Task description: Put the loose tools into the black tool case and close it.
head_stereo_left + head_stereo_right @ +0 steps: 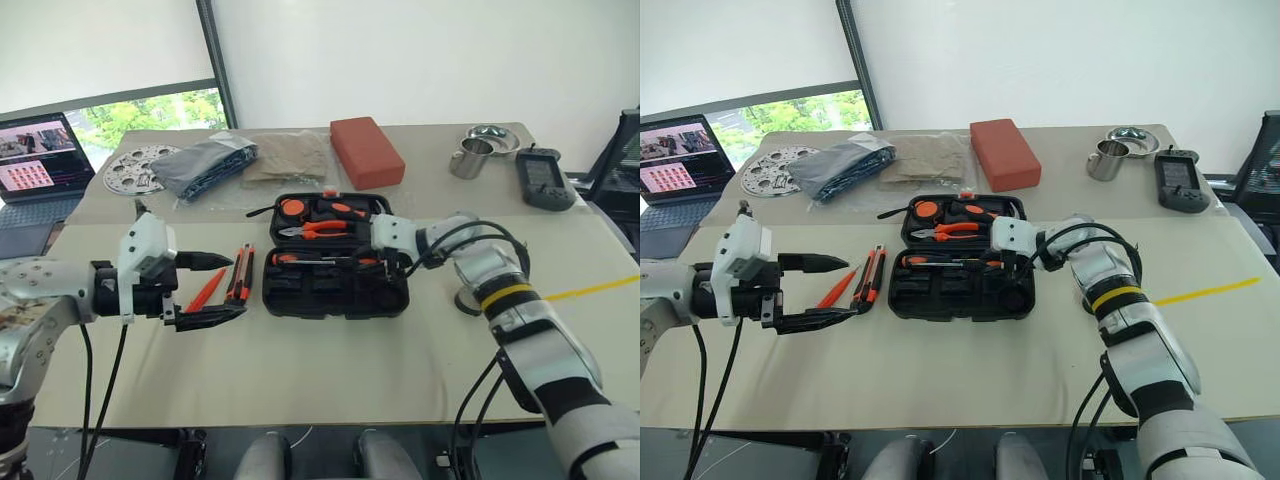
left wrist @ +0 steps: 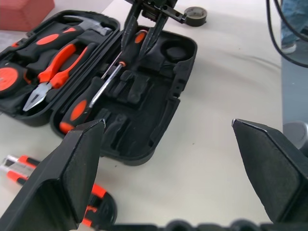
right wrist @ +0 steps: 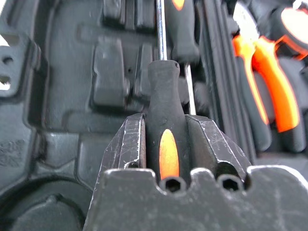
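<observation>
The case (image 1: 335, 285) lies open at centre frame on the table (image 1: 300, 370), lid half farther from the camera, tray half nearer. In the lid half: pliers (image 1: 320, 229) with orange grips, a round orange-and-black piece (image 1: 292, 209) at the lid's left end, and other black-and-orange tools. In the tray half one screwdriver (image 2: 94, 98) lies along the hinge-side slot, handle toward the case's left end.

The right gripper (image 3: 166, 144) is pinched on the handle of a second screwdriver (image 3: 166, 110) — the wrist view shows a black handle with an orange inlay clamped between the two fingers, the steel shaft running on over the moulded slots. In the head view this gripper sits over the right end of the tray half, just right of centre.

Left of the case, on the table, the knife (image 1: 239, 276) lies just beside the case's left edge, with the slim orange tool (image 1: 206, 292) beside it on the far side from the case. The left gripper (image 1: 205, 288) hovers at left of frame, fingers spread wide, nothing between them — tips pointing toward those two tools.

A grey roll (image 2: 196, 15) sits on the table by the right arm, to the right of the case.

Upper frame, far side of the table: a red block (image 1: 366, 151), a mug (image 1: 470, 158), a handheld device (image 1: 544, 180), and a laptop (image 1: 38, 160) at upper left.
</observation>
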